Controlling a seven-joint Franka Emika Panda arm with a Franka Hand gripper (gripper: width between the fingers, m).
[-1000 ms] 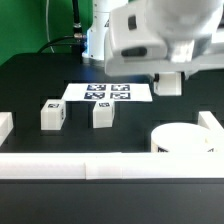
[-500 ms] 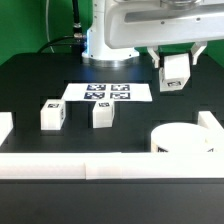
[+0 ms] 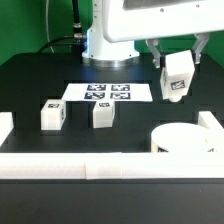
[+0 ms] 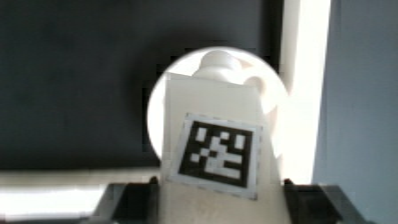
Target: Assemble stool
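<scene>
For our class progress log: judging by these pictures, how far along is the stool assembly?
Done: nothing fitted; the seat shows no legs. In hand: the claw holds one leg aloft. Left: fit it, then the two loose legs on the table.

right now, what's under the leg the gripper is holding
The leg hangs in the gripper; the wrist view shows the round seat below it. The leg covers the seat's middle, so its sockets are partly hidden.

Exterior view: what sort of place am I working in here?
Most likely a robotics lab bench, not a workshop: a black table edged by white border rails, the marker board lying on it, and a loose stool leg bearing a square tag.
</scene>
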